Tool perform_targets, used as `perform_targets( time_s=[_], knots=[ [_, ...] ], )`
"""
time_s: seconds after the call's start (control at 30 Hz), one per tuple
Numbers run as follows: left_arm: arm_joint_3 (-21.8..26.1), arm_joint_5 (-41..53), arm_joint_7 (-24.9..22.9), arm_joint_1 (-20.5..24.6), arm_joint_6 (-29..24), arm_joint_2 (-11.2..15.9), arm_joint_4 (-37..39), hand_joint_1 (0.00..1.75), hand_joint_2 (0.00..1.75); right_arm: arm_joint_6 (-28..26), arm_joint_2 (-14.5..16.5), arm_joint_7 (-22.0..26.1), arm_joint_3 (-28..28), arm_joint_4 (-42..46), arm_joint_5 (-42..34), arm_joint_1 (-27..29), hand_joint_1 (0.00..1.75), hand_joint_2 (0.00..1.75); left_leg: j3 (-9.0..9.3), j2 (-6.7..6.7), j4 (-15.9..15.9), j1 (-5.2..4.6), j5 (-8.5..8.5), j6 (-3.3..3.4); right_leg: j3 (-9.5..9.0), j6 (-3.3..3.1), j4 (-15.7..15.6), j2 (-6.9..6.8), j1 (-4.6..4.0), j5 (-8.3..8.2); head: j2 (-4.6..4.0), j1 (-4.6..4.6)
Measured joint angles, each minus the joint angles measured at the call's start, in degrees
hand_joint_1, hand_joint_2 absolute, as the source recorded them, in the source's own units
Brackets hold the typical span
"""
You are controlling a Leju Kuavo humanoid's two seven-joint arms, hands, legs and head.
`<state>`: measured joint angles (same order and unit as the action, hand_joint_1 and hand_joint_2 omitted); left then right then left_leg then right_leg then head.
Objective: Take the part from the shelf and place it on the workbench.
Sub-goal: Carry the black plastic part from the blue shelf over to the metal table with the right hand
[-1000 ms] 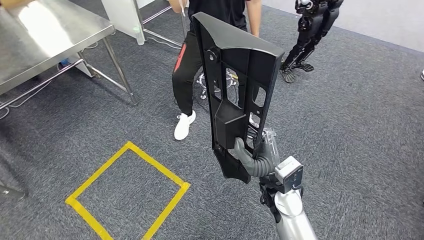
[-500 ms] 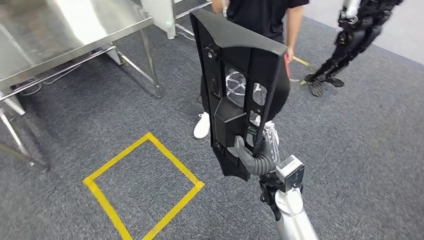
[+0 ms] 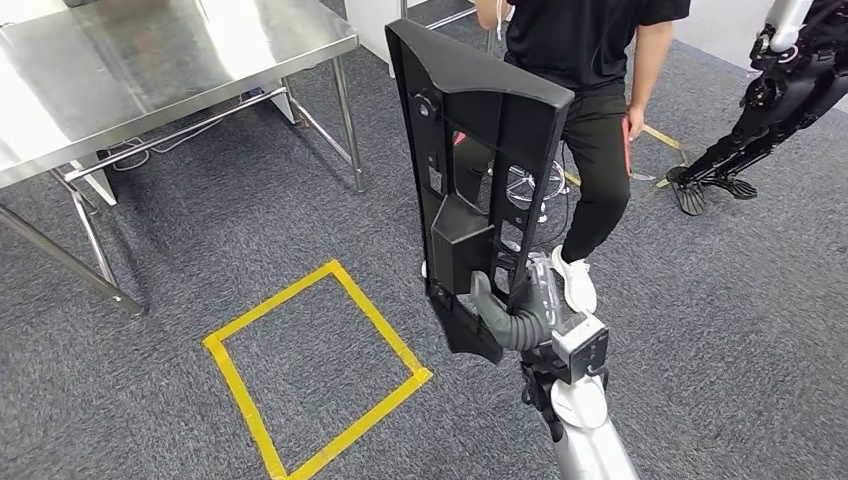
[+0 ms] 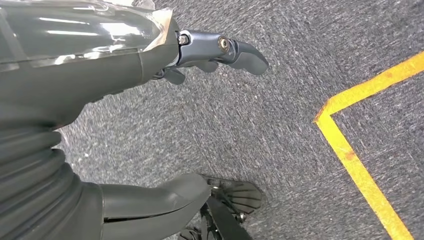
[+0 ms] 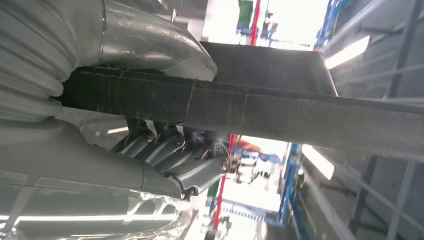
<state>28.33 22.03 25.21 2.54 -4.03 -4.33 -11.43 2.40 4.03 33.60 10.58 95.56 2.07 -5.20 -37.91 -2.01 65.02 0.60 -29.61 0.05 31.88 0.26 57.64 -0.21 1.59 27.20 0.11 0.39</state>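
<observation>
Upright, black part (image 3: 470, 160) clamped in right hand (image 3: 510, 318); left hand (image 4: 150, 55) empty, fingers apart.

The right arm (image 3: 585, 430) is a smooth silver tube rising from the lower edge of the frame, topped at the wrist by a pale grey boxy block with dark brackets and black cabling beneath it; beyond that block the right robot hand (image 3: 510, 318) wears a grey ribbed cover and a thick grey thumb. In the left wrist view the left robot hand (image 4: 150, 55) shows the same grey ribbed cover and thick grey thumb at lower left, a glossy clear film over its back at upper left, and darker blue-grey fingers (image 4: 235, 50) with small round screw heads; in the right wrist view the dark metallic fingers (image 5: 200, 170) carry similar round screws, under a shiny grey shell.
</observation>
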Motion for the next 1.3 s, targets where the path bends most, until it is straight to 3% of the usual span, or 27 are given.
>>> perform_targets(
  time_s=[0.07,0.1,0.13,0.23,0.3,0.37,0.4,0.47,0.53,0.57,0.6,0.63,0.67,0.73,0.8,0.87,0.93,1.0,1.13,1.3],
  knots=[
    [0.00,0.07,-0.23,0.12,-0.06,0.01,0.00,0.00,1.75,0.00,-0.01,-0.02,-0.01,0.00,0.01,0.26,1.75,1.75,-3.84,1.41,7.24,0.20,-2.91,-0.45,-0.06,-0.33,0.02,-1.16,-0.22,0.18,0.00,-0.15],
    [0.00,0.11,-0.38,0.11,-0.15,0.01,0.00,0.00,1.75,0.00,-0.02,-0.03,-0.02,0.00,0.01,0.41,1.75,1.75,-4.89,1.65,8.95,0.27,-3.05,-0.59,-0.10,-0.42,0.03,-1.75,-0.28,0.26,0.00,-0.15],
    [0.01,0.14,-0.51,0.06,-0.27,0.02,0.00,0.00,1.75,0.00,-0.02,-0.03,-0.02,0.00,0.01,0.53,1.75,1.75,-4.78,1.85,8.43,0.33,-2.09,-0.65,-0.17,-0.44,0.04,-2.29,-0.30,0.36,0.00,-0.15],
    [0.02,0.20,-0.63,0.11,-0.70,0.14,0.00,0.00,1.75,0.00,-0.02,-0.03,-0.01,0.02,0.03,0.67,1.75,1.75,0.52,4.04,-1.90,0.26,3.08,-0.28,-0.60,-0.03,0.09,-3.61,-0.55,0.81,0.00,-0.16],
    [0.03,0.23,-0.67,0.22,-0.95,0.17,0.00,0.00,1.75,0.00,-0.05,0.01,-0.02,0.09,0.02,0.70,1.75,1.75,2.78,5.10,-6.11,-0.10,4.13,0.30,-0.89,0.56,0.05,-4.34,-0.94,1.13,0.00,0.01],
    [0.10,0.24,-0.78,0.17,-1.13,0.17,0.00,0.00,1.75,0.00,-0.07,0.06,-0.01,0.19,0.02,0.72,1.75,1.75,2.86,4.22,-6.59,-0.46,4.03,0.98,-1.21,1.16,-0.20,-5.22,-1.17,1.28,0.00,0.21],
    [0.15,0.25,-0.84,0.10,-1.20,0.12,0.01,0.00,1.75,0.00,-0.06,0.08,0.00,0.30,0.02,0.77,1.75,1.75,3.02,3.72,-6.86,-0.46,4.17,1.38,-1.23,1.49,-0.04,-5.17,-1.12,1.49,0.00,0.27],
    [0.25,0.26,-0.96,0.12,-1.29,0.03,0.02,0.00,1.75,0.00,-0.09,0.14,0.01,0.56,0.01,0.91,1.75,1.75,3.45,2.77,-7.45,-0.22,4.55,2.24,-0.12,1.67,2.85,-3.30,-1.00,3.19,0.00,0.39],
    [0.28,0.29,-1.02,0.25,-1.32,-0.04,0.02,0.00,1.75,0.00,-0.23,0.21,-0.02,0.71,0.00,1.24,1.75,1.75,3.55,1.81,-7.64,-0.08,4.70,2.76,3.39,1.28,9.97,-0.93,-0.79,6.33,0.00,0.56],
    [0.28,0.31,-1.03,0.29,-1.33,-0.06,0.02,0.00,1.75,0.00,-0.32,0.26,-0.03,0.72,-0.03,1.50,1.75,1.75,3.51,1.30,-7.63,-0.09,4.70,2.86,5.34,1.25,13.60,-0.46,-0.76,7.55,0.00,0.63],
    [0.29,0.32,-1.03,0.26,-1.33,-0.11,0.02,0.00,1.75,-0.01,-0.41,0.27,-0.04,0.72,-0.08,1.79,1.75,1.75,3.50,0.78,-7.60,-0.10,4.69,2.87,6.68,1.43,15.84,-0.24,-0.75,8.03,0.00,0.65],
    [0.30,0.35,-1.03,0.19,-1.31,-0.16,0.02,0.00,1.75,-0.01,-0.48,0.31,-0.05,0.73,-0.15,2.04,1.75,1.75,3.53,0.32,-7.57,-0.10,4.67,2.85,6.97,1.82,15.87,-0.15,-0.75,7.54,0.00,0.66],
    [0.30,0.38,-1.03,0.12,-1.25,-0.24,0.02,0.00,1.75,-0.04,-0.51,0.34,-0.06,0.74,-0.22,2.21,1.75,1.75,3.60,-0.07,-7.54,-0.10,4.64,2.81,6.11,2.31,13.56,-0.10,-0.73,6.18,0.00,0.67],
    [0.31,0.56,-0.96,0.06,-0.99,-0.37,0.02,0.00,1.75,-0.37,-0.51,0.36,-0.09,0.82,-0.08,2.29,1.75,1.75,3.71,-0.63,-7.38,-0.23,4.49,2.53,2.68,3.01,5.53,0.05,-0.61,2.62,0.00,0.68],
    [0.33,0.74,-0.82,0.07,-0.80,-0.44,0.02,0.00,1.75,-0.95,-0.37,0.24,-0.10,0.91,0.35,2.23,1.75,1.75,3.68,-0.97,-7.14,-0.49,4.22,2.02,0.50,2.63,0.65,0.20,-0.55,0.59,0.00,0.66],
    [0.40,0.81,-0.75,0.03,-0.83,-0.43,0.02,0.00,1.75,-1.32,-0.21,0.08,-0.14,0.94,0.63,2.15,1.75,1.75,3.60,-0.99,-6.98,-0.56,4.04,2.39,0.15,2.02,0.05,0.22,-0.46,0.16,0.00,0.62],
    [0.64,0.83,-0.76,-0.01,-0.85,-0.44,0.02,0.00,1.75,-1.42,-0.11,0.01,-0.17,0.94,0.70,1.97,1.75,1.75,3.65,-0.84,-6.98,-0.44,4.06,3.07,0.11,1.88,0.02,0.28,-0.50,0.07,0.00,0.59],
    [0.93,0.85,-0.81,0.02,-0.87,-0.51,0.02,0.00,1.75,-1.44,-0.03,0.00,-0.19,0.94,0.69,1.79,1.75,1.75,3.80,-0.79,-7.14,-0.33,4.12,3.07,0.09,1.79,0.04,0.33,-0.71,0.07,0.00,0.56],
    [1.37,0.86,-0.96,0.03,-0.86,-0.51,0.02,0.00,1.75,-1.55,-0.01,-0.01,-0.20,0.94,0.68,1.71,1.75,1.75,3.94,-0.79,-7.42,-0.20,4.23,2.66,0.10,1.37,0.07,0.33,-0.90,0.12,0.00,0.56],
    [1.44,0.92,-1.07,0.03,-0.64,-0.54,0.02,0.00,1.75,-1.57,-0.01,-0.03,-0.20,0.94,0.68,1.71,1.75,1.75,3.96,-0.74,-7.53,-0.01,4.15,1.32,0.14,1.25,0.12,0.33,-1.09,0.18,0.00,0.57]
  ],
)
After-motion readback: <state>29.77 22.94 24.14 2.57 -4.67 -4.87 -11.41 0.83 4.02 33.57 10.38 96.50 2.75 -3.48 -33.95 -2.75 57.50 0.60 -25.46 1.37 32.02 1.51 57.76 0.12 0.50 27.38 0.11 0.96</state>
